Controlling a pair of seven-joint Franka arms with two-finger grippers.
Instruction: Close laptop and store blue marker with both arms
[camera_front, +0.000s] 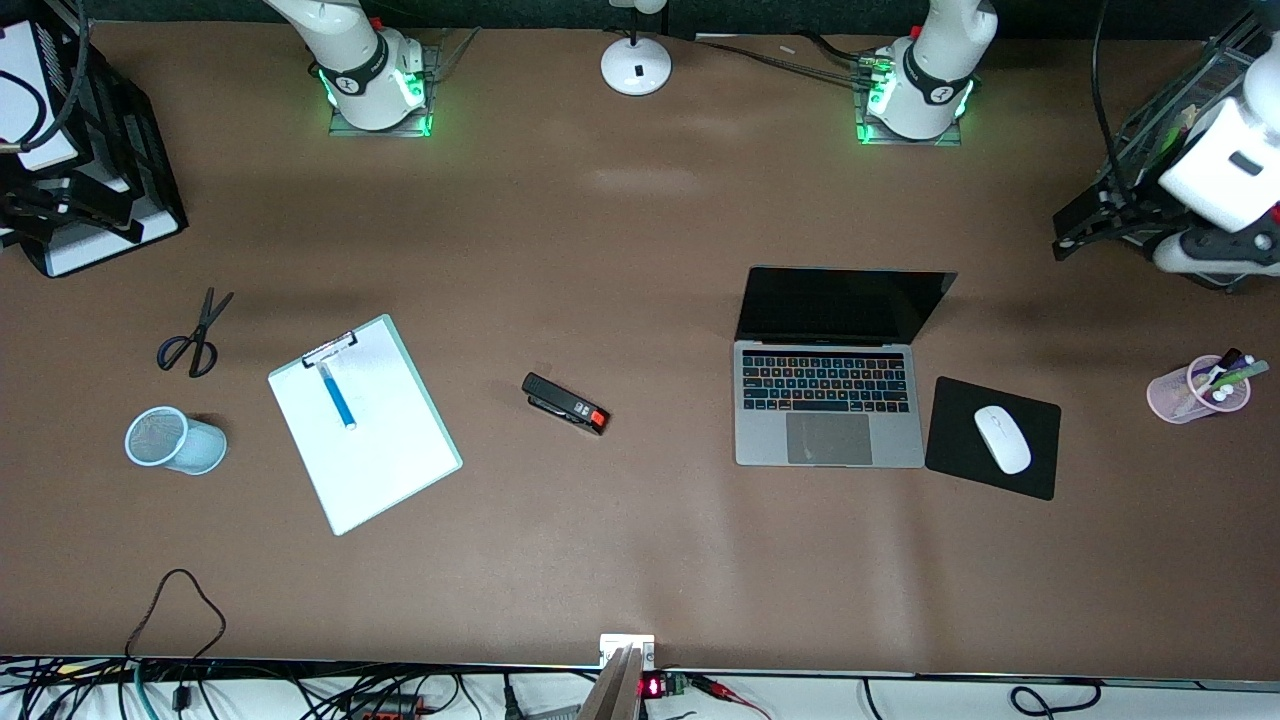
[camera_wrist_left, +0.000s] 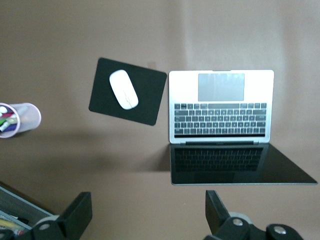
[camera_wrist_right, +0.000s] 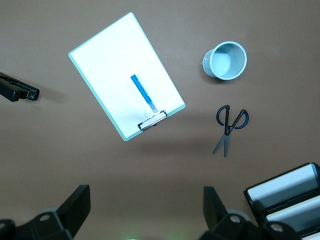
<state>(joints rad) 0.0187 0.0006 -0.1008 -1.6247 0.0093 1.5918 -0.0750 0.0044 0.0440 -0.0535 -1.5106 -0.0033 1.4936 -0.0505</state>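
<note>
Blue marker (camera_front: 337, 397) lies flat on the white-sheeted clipboard (camera_front: 390, 470), just below its clip, running from eleven to five o'clock. Black scissors (camera_front: 195, 335) sit at ten o'clock from the clipboard, and a pale blue mesh cup (camera_front: 175, 440) stands upright at nine o'clock. The right gripper (camera_wrist_right: 145, 215) hangs high over that end of the table, its fingers (camera_wrist_right: 75, 205) spread wide and holding nothing. A black stapler (camera_front: 565, 403) rests at three o'clock from the clipboard. The laptop (camera_front: 828, 400) stands open, its black screen up. At its four o'clock a white mouse (camera_front: 1002, 440) sits on a black pad (camera_front: 950, 450), and a pink cup (camera_front: 1185, 395) of pens stands at three. The left gripper (camera_wrist_left: 145, 220) hangs above, its fingers (camera_wrist_left: 80, 210) apart and empty.
</note>
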